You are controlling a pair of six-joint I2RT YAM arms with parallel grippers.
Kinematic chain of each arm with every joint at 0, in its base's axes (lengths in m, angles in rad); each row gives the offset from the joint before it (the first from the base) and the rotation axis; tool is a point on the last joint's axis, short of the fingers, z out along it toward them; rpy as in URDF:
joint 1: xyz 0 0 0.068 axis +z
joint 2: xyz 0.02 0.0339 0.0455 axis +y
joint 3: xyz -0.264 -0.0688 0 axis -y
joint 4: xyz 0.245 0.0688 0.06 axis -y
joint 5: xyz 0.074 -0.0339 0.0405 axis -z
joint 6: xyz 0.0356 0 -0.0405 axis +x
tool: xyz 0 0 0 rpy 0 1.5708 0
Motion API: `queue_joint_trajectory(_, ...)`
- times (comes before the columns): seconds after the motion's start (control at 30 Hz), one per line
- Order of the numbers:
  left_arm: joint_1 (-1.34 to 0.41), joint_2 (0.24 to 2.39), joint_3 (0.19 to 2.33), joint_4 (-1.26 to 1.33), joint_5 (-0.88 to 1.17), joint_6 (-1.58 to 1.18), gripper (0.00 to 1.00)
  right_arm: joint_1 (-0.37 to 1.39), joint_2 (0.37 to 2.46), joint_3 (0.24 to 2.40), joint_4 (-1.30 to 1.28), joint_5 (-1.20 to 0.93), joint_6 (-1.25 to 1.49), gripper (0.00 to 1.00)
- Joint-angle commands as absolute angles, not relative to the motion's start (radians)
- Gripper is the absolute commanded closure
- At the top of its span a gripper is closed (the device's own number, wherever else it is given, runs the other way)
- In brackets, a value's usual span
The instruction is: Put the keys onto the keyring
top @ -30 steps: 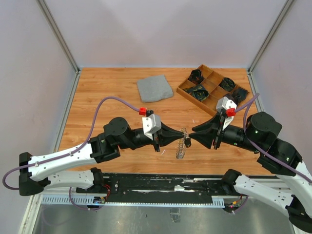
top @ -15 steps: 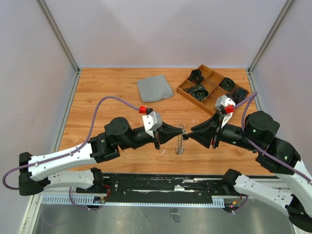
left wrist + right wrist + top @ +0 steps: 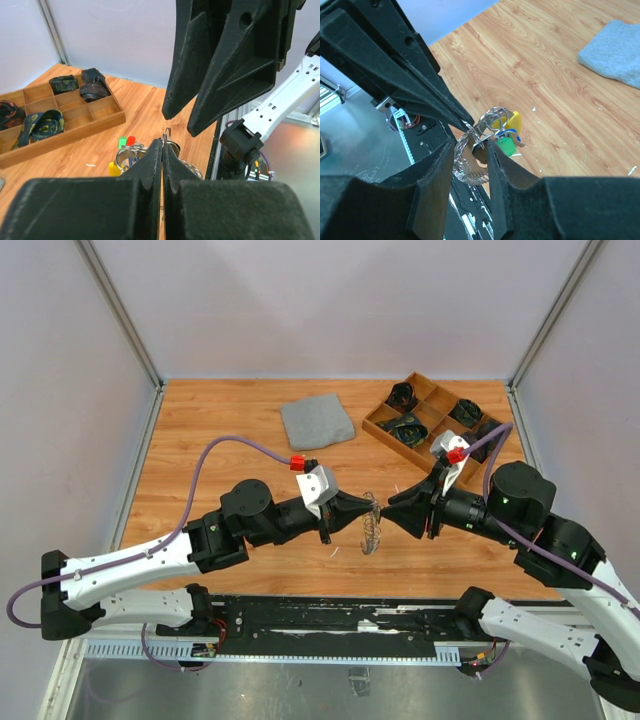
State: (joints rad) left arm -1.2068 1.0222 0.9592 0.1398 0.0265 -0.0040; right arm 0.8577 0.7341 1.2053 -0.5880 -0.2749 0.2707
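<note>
Nearest to the arm bases, the two grippers meet tip to tip above the front part of the table. The left gripper is fully closed and pinches the keyring at its top, so the silvery loops hang down from its tips, well above the wood. The keys are bunched at that same place: green, yellow, red and a bit of blue show among the rings, but I cannot tell which ones are already threaded. The right gripper has its jaws partly apart, one on each side of the bunch; whether its pads touch any key is not visible. I judge the step in hand is the threading itself, one arm holding the ring and the other one working on a key. The next move probably calls for a very fine alignment, with the ring held steady. Farther back lie a folded grey cloth and a wooden tray with dark items.
</note>
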Motion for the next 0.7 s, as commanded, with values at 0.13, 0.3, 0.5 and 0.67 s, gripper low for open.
queue_joint_trajectory(0.13, -1.212, 1.004, 0.981, 0.204, 0.081, 0.012, 0.99, 0.87, 0.713, 1.206, -0.601, -0.193, 0.281, 0.63)
queue_joint_trajectory(0.3, -1.212, 0.999, 0.974, 0.223, 0.134, 0.012, 1.0, 0.87, 0.7, 1.187, -0.566, -0.28, 0.271, 0.64)
queue_joint_trajectory(0.5, -1.212, 0.989, 0.968, 0.234, 0.132, 0.009, 1.0, 0.871, 0.703, 1.18, -0.552, -0.347, 0.266, 0.69)
queue_joint_trajectory(0.67, -1.212, 0.984, 0.967, 0.238, 0.126, 0.009, 0.99, 0.869, 0.701, 1.176, -0.555, -0.368, 0.268, 0.72)
